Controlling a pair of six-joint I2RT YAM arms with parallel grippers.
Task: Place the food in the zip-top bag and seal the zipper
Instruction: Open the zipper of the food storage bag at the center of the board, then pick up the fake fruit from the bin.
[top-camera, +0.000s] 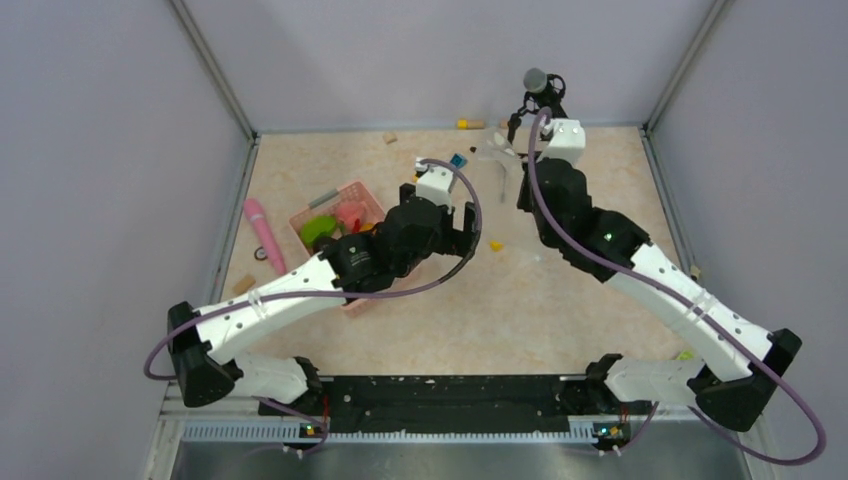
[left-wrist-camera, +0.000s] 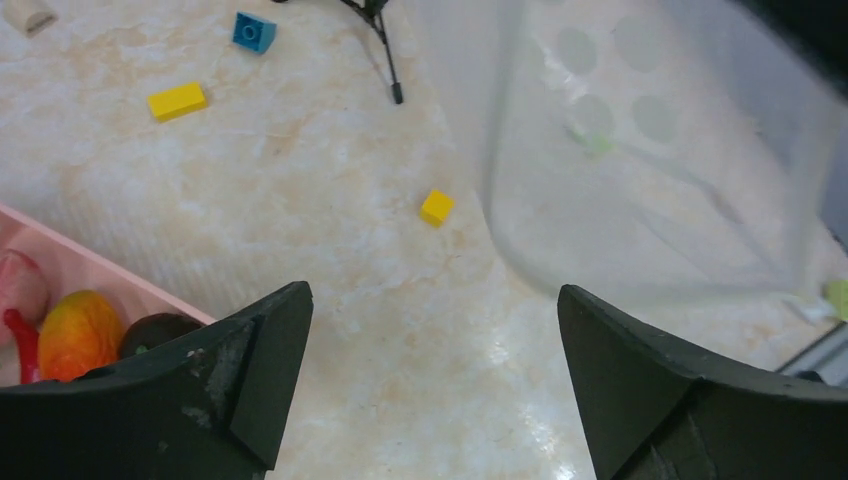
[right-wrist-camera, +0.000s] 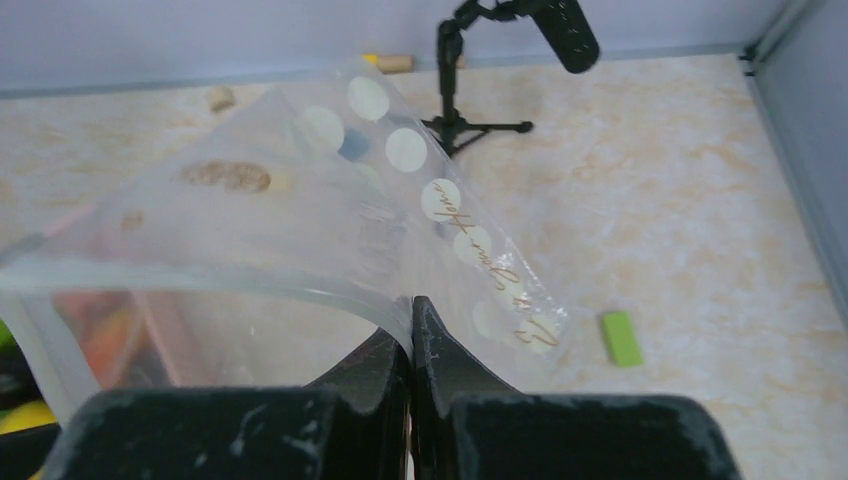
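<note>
Clear dotted bag (right-wrist-camera: 300, 220): gripped at its edge in the closed right pincer (right-wrist-camera: 412, 310), hung sagging over the far side of the desk (left-wrist-camera: 300, 200). Held the left pincer (left-wrist-camera: 432, 300) wide open, unladen, between bag and pink basket (left-wrist-camera: 60, 265). Saw food (left-wrist-camera: 80, 330) in that basket, apart from the bag.

The right gripper (right-wrist-camera: 411, 335) has its jaws pressed together on the lower edge of the zip-top bag (right-wrist-camera: 270, 230), which spreads up and left from the pinch; white dots (right-wrist-camera: 406, 148) and gold script run down the bag's right side. Beyond the bag stands a black microphone stand (right-wrist-camera: 452, 90); a green block (right-wrist-camera: 620, 337) lies just right of the bag.
</note>
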